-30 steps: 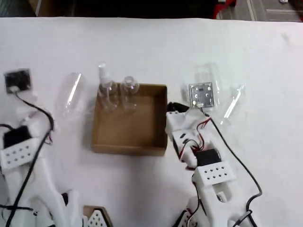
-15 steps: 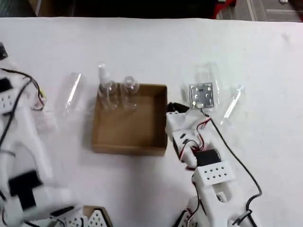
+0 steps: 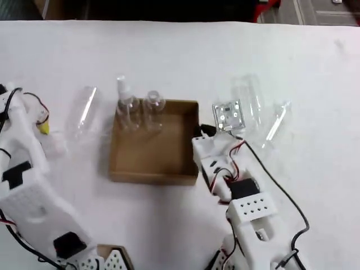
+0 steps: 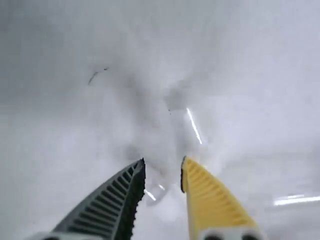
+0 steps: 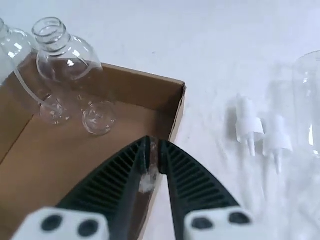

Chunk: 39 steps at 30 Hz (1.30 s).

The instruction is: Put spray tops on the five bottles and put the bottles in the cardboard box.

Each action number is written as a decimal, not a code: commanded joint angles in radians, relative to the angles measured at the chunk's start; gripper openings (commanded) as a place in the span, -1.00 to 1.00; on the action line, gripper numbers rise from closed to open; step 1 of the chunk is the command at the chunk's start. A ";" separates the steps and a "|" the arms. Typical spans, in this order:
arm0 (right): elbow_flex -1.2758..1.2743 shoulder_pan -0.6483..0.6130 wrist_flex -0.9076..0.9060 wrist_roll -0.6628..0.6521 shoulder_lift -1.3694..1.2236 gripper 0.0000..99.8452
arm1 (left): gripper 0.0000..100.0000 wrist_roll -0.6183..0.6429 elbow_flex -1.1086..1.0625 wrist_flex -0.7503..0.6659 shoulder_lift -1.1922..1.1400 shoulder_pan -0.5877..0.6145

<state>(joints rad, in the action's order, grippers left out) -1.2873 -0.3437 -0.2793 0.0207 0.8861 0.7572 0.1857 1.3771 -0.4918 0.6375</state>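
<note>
Since a second ago the left arm (image 3: pixel 28 191) has swung up along the table's left edge, and the right arm (image 3: pixel 250 208) has edged slightly toward the box; the bottles have not shifted. The cardboard box (image 3: pixel 152 175) sits mid-table. Two bottles stand in its far-left corner: a capped bottle (image 3: pixel 126 109) with its spray top fitted, and beside it an open-necked bottle (image 3: pixel 153 106) with none. A third bottle (image 3: pixel 84 111) lies on its side just left of the box. Further clear bottles (image 3: pixel 250 98) lie to the right of the box, count uncertain. Two loose spray tops (image 5: pixel 248 125) lie on the table just outside the box's right wall, presumably staged for fitting. The right gripper (image 5: pixel 154 146) hangs over that wall, jaws clenched, with a pale fleck between them that I cannot identify. The left gripper (image 4: pixel 162 167) points down at the table near its left edge, jaws parted a little; a faint glint lies between them, nature unclear. The table (image 3: pixel 180 50) is white and plain. Beyond its far edge the room is dark, with a red object (image 3: pixel 267 4) toward the far-right corner.
</note>
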 commanded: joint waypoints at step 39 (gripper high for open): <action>0.008 -0.007 0.019 -0.012 0.012 -0.96 | -0.56 0.140 0.879 0.275 -0.542 -0.042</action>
<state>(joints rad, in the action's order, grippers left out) -1.2873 -0.3437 -0.2793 0.0207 0.8861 0.8769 0.9513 1.5996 -1.0319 0.5869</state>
